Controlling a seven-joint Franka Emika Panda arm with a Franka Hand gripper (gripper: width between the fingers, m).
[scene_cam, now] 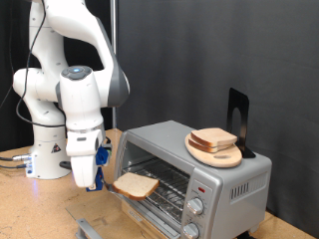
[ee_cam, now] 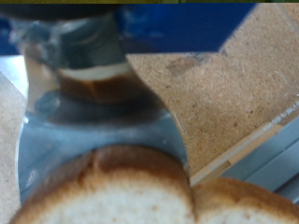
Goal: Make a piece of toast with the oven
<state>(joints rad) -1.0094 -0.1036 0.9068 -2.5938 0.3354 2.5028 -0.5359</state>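
Toast (scene_cam: 135,183) on spatula between hand (scene_cam: 97,179) fingers

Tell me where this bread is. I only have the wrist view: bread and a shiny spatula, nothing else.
Observer: The piece of toast is at the oven's mouth, over the wire rack, with the spatula at its edge.
Operator: Door?
Observer: Open; the rack is in plain sight.
Operator: Anything on top?
Observer: A round wooden board carrying more bread slices.
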